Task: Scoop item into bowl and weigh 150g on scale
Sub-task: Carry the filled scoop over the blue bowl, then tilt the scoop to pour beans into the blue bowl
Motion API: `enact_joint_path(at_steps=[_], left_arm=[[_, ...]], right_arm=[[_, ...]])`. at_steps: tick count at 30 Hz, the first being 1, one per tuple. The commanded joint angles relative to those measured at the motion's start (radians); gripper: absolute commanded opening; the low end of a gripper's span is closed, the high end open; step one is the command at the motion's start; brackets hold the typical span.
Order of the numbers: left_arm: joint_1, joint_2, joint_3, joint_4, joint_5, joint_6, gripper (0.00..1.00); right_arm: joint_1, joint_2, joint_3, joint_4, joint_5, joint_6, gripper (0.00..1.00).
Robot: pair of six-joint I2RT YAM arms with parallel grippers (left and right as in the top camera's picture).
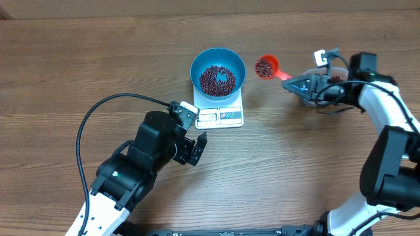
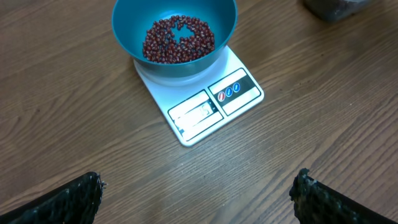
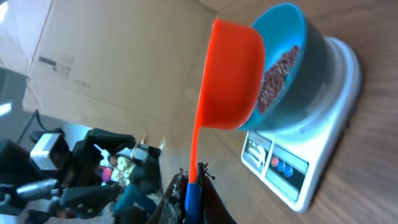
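**Left fingers** (image 2: 65, 200): spread fully apart, holding nothing, high over bare worktop (image 2: 311, 124). The scale (image 2: 208, 102) lies directly ahead of them, with its display edge nearest. Open worktop separates the fingertips from that edge and runs on to both sides. The bowl (image 2: 174, 25) sits on the far half of the scale, overhanging it, with beans (image 2: 178, 40) covering its floor.

**Right fingers** (image 1: 300, 84): clamped together on the blue handle of the scoop (image 1: 266, 67). The scoop cup reaches ahead of them, open side up and loaded with beans. Seen from overhead, a narrow gap separates it from the bowl rim. The tub (image 1: 336, 73) lies behind these fingers.
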Motion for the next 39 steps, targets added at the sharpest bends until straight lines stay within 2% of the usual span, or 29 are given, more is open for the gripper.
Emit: enact_joint_path(at_steps=[1, 7, 13, 19, 22, 31, 35, 39], left_arm=[[-0.006, 0.002, -0.006, 0.001, 0.012, -0.016, 1.0], [-0.006, 0.002, -0.006, 0.001, 0.012, -0.016, 1.0], [-0.006, 0.002, -0.006, 0.001, 0.012, -0.016, 0.99], [-0.006, 0.002, -0.006, 0.001, 0.011, -0.016, 1.0], [-0.006, 0.002, -0.006, 0.001, 0.011, -0.016, 1.0], [-0.006, 0.002, -0.006, 0.001, 0.012, -0.016, 0.99], [-0.006, 0.002, -0.006, 0.001, 0.011, -0.016, 1.0], [-0.006, 0.002, -0.006, 0.001, 0.012, -0.016, 0.99]], right_arm=[[0.065, 0.002, 0.0, 0.136, -0.02, 0.175, 0.04], [0.152, 0.002, 0.0, 0.392, 0.086, 0.404, 0.04], [0.237, 0.002, 0.0, 0.542, 0.224, 0.413, 0.04], [0.326, 0.002, 0.0, 0.552, 0.54, 0.127, 0.04], [0.356, 0.002, 0.0, 0.558, 0.637, 0.012, 0.04], [0.391, 0.002, 0.0, 0.563, 0.691, -0.355, 0.04], [0.391, 0.002, 0.001, 0.57, 0.69, -0.479, 0.04], [0.391, -0.002, 0.01, 0.576, 0.692, -0.525, 0.04]])
